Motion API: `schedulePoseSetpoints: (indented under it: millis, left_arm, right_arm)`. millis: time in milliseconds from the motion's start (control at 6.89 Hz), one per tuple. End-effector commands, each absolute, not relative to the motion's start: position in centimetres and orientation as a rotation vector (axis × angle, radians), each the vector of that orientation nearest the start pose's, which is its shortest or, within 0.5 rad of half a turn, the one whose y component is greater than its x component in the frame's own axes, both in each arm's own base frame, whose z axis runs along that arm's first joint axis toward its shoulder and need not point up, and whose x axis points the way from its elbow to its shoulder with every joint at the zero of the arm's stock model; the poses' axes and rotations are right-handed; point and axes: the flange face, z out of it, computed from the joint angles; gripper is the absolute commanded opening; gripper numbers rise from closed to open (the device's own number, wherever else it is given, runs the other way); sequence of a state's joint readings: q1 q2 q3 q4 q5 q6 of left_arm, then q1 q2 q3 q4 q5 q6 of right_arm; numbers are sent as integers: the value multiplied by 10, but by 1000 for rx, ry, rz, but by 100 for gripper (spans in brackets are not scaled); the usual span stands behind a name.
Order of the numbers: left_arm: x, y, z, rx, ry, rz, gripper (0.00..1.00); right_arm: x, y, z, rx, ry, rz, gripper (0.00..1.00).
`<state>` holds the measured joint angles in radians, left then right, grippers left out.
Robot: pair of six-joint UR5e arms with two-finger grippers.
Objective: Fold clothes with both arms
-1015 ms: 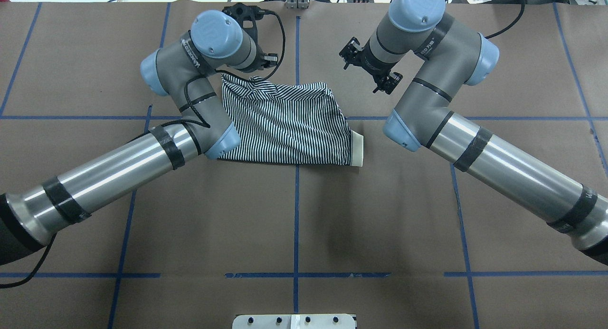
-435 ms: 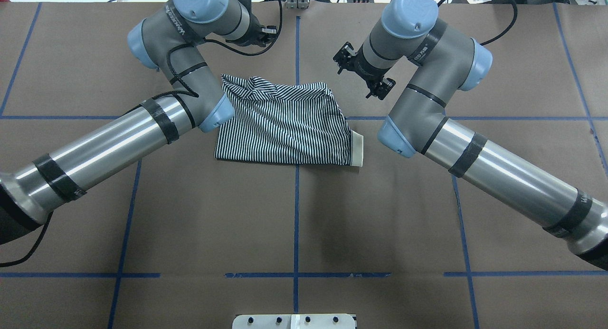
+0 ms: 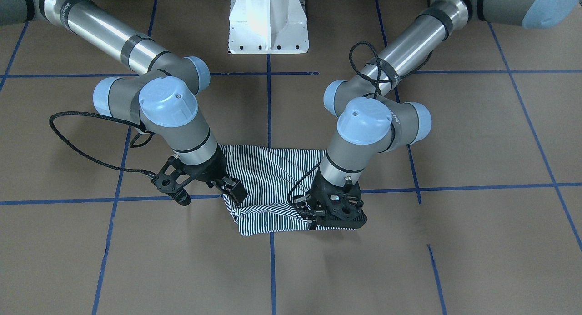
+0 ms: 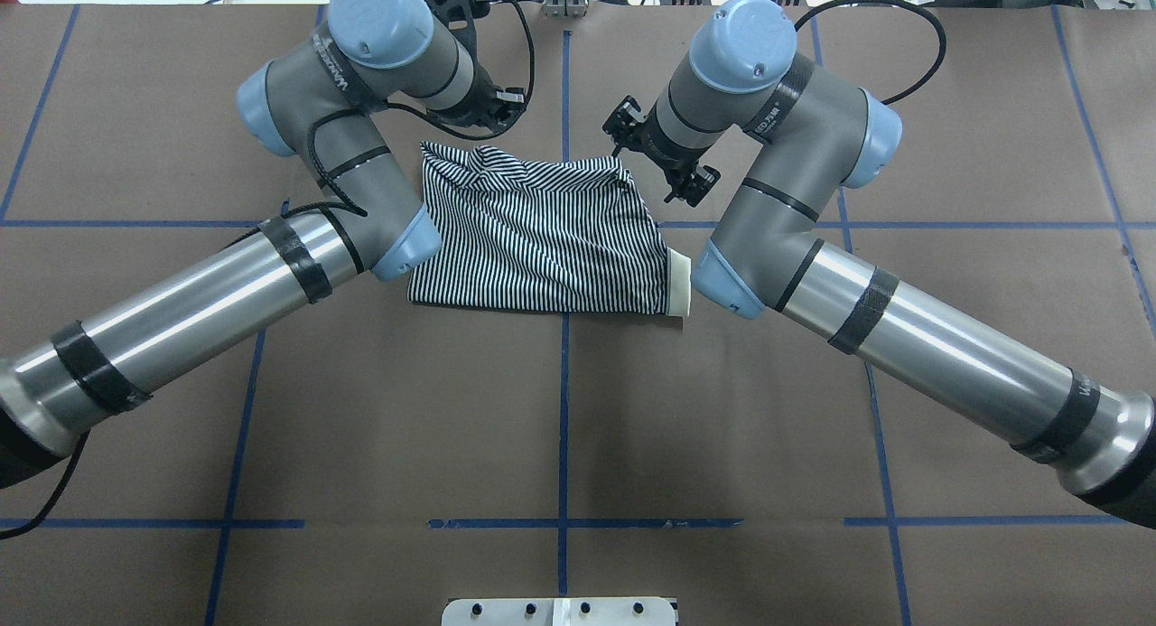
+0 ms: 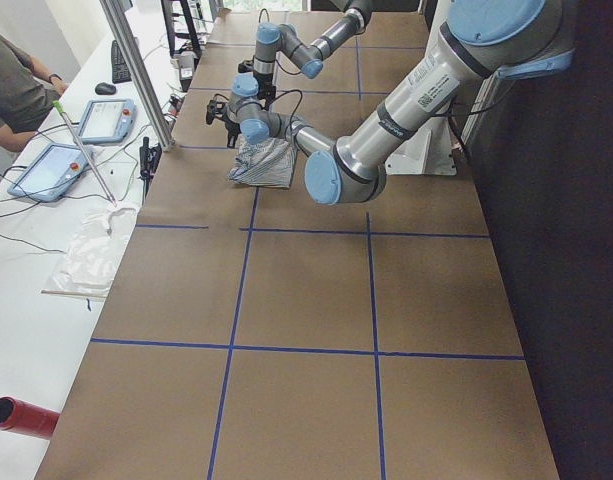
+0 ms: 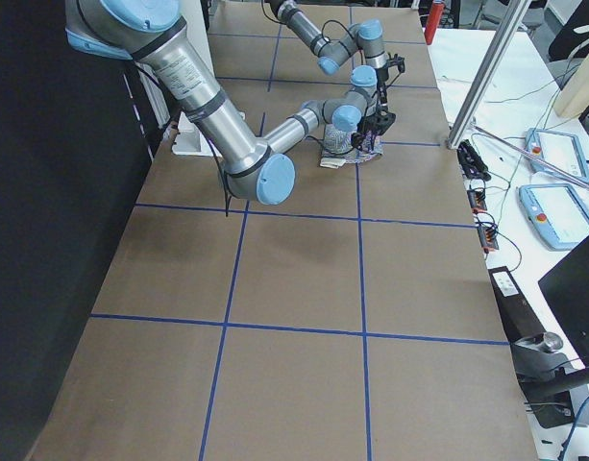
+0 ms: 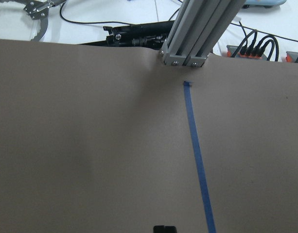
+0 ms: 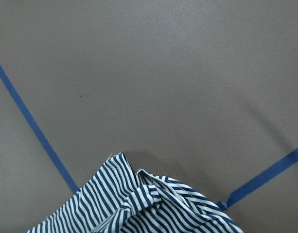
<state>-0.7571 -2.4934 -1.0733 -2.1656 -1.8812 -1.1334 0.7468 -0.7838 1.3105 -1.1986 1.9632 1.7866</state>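
Lying folded on tabletop (image 4: 722, 409): striped polo shirt (image 4: 542, 238). Far corners sit w/ one just beside right gripper (image 4: 659, 152) (jaws spread wide), other near left gripper (image 3: 334, 212); left jaws: shut.

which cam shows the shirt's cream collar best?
Overhead exterior: the cream collar lies uncovered at the striped shirt's right edge. Front-facing: the right arm hides that edge. Side views: too small to tell. Right wrist shows only a striped corner; left wrist, only table.
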Motion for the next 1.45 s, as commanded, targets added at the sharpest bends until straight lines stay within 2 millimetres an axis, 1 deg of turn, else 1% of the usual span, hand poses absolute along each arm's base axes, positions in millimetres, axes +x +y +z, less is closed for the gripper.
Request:
schedulePoseSetpoints:
  millis: [0, 145, 290, 435, 725, 870, 1015, 1305]
  left_arm:
    - [565, -613, 223, 273, 992, -124, 0]
    - [564, -612, 233, 265, 983, -126, 0]
    - [561, -610, 249, 261, 969, -121, 0]
    - [557, -606, 260, 258, 965, -118, 0]
    - [556, -605, 267, 251, 957, -119, 0]
    - [558, -607, 270, 272, 942, -80, 0]
    - [556, -617, 280, 292, 916, -47, 0]
    - [533, -652, 267, 338, 910, -83, 0]
  right_arm:
    - [-504, -595, 241, -123, -979, 707, 95]
    - [-504, -595, 242, -123, -979, 707, 96]
    - [-504, -595, 242, -123, -979, 707, 96]
    - [-504, -595, 241, -124, -982, 705, 96]
    - [-504, -595, 241, -124, -982, 705, 96]
    - [-504, -594, 242, -125, -979, 707, 96]
    - [-503, -594, 240, -126, -983, 713, 96]
    - [-501, -592, 239, -136, -984, 731, 96]
